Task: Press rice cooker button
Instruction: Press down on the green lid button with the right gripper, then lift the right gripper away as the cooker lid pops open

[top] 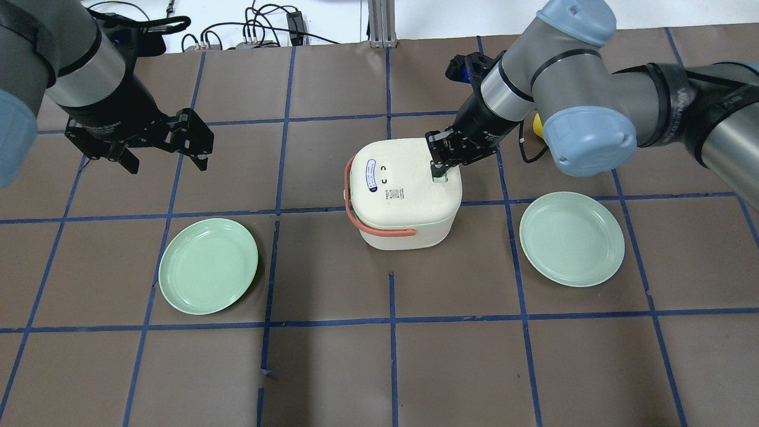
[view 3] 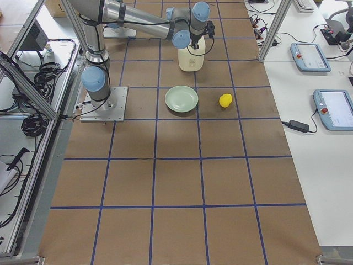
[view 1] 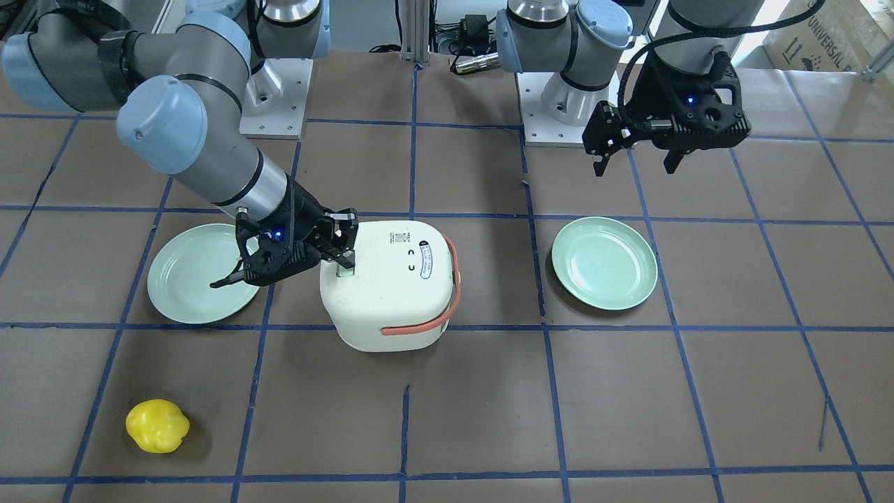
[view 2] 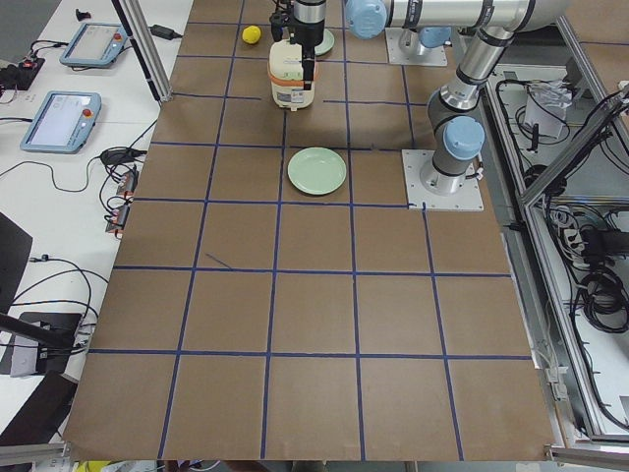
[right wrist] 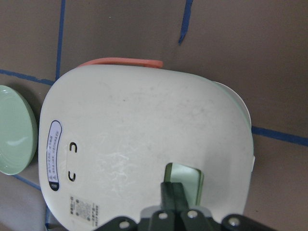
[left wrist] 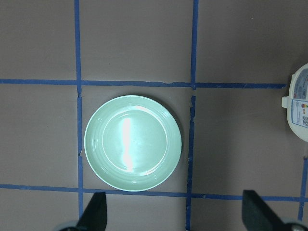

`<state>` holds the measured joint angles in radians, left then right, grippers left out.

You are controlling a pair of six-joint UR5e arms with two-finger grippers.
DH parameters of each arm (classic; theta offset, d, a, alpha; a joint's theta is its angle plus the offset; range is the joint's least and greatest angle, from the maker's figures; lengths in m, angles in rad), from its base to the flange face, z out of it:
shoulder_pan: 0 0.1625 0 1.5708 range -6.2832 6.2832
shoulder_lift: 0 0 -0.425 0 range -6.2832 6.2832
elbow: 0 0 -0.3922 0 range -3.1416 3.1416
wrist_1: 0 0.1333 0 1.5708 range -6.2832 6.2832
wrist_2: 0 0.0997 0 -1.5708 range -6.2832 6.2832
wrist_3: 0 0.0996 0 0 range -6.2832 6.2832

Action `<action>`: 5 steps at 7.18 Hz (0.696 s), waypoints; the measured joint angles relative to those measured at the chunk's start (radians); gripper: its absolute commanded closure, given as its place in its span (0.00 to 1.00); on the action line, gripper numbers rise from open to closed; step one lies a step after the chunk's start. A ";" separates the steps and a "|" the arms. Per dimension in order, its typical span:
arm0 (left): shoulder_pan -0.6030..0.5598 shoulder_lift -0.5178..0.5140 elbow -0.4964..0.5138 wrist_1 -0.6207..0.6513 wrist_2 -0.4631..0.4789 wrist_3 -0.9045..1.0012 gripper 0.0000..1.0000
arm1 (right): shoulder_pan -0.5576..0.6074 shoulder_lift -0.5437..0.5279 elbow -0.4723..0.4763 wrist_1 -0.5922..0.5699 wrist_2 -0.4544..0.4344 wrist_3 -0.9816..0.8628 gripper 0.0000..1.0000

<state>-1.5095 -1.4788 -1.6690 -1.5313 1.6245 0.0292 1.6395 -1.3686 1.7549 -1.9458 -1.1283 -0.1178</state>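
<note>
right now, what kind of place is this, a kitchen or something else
Most likely a robotics lab, not a kitchen: the table is covered in brown paper gridded with blue tape, teach pendants lie on a side bench, and robot arms are bolted to it, near the rice cooker.

A pale green plate [top: 208, 265] and a second plate [top: 571, 238] of the same kind lie flat, well apart, on the brown table [top: 332, 367] marked with blue tape lines [top: 391, 320]. A lumpy yellow fruit [view 1: 157, 425] sits near the second plate, not touching it
</note>
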 measured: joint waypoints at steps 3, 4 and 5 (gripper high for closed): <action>0.000 0.000 0.000 0.000 0.000 0.000 0.00 | 0.002 -0.011 -0.027 0.012 -0.005 0.008 0.26; 0.000 0.000 0.000 0.000 0.000 0.000 0.00 | 0.003 -0.017 -0.034 0.014 -0.009 0.012 0.01; 0.000 0.000 0.000 0.000 0.000 0.000 0.00 | 0.005 -0.028 -0.039 0.014 -0.015 0.015 0.00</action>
<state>-1.5094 -1.4787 -1.6691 -1.5313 1.6245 0.0292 1.6446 -1.3962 1.7159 -1.9320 -1.1438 -0.1032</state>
